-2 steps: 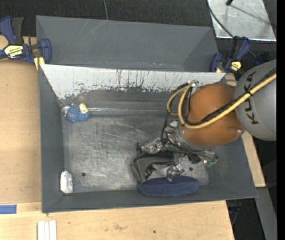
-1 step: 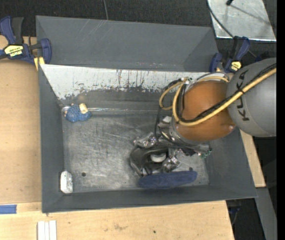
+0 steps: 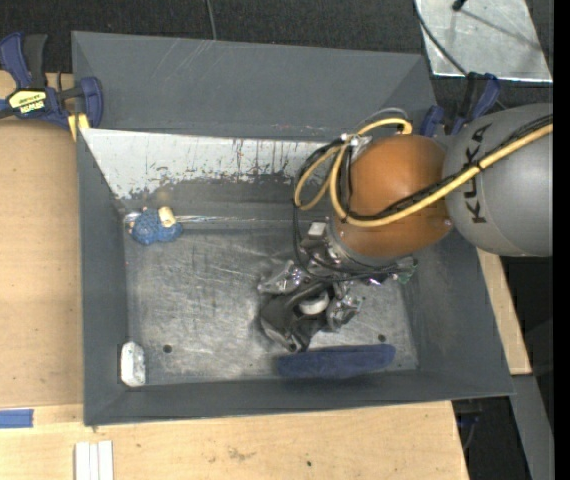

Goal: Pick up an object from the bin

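Low at the front of the bin (image 3: 265, 396), the gripper (image 3: 307, 308) sits over a black lump (image 3: 279, 326); its spread I cannot tell. A shallow grip could drop it.

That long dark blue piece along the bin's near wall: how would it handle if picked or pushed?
The long dark blue piece looks fuzzy-edged, so it is probably soft and floppy when lifted. It lies flat, so a push should slide it, not roll it.

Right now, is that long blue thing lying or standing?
Lying: the blue thing stretches along the near wall of the bin.
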### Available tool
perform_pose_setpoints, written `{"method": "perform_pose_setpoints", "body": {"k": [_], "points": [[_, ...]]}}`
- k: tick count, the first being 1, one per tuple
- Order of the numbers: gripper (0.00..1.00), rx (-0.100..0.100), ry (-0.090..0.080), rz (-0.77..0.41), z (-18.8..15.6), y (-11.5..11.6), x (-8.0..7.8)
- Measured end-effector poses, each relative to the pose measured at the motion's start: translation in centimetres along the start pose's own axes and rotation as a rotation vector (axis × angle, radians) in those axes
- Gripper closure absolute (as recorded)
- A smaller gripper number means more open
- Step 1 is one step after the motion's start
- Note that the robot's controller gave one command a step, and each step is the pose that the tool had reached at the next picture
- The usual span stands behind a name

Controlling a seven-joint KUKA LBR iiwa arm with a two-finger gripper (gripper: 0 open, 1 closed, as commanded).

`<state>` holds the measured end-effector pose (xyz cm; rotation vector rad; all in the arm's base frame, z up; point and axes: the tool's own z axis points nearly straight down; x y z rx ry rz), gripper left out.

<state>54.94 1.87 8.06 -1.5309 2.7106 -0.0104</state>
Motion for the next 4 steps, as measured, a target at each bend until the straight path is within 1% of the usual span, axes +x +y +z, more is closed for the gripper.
{"method": "perform_pose_setpoints", "body": {"k": [1, 2, 3, 4], "points": [[1.00, 0.000, -0.002, 0.002, -0.1, 0.0, -0.1], [1.00, -0.014, 0.014, 0.007, -0.8, -0.2, -0.3], [1.00, -0.021, 0.021, 0.011, -2.8, -0.2, -0.2], [1.00, -0.016, 0.019, 0.014, -10.6, -0.4, -0.4]]}}
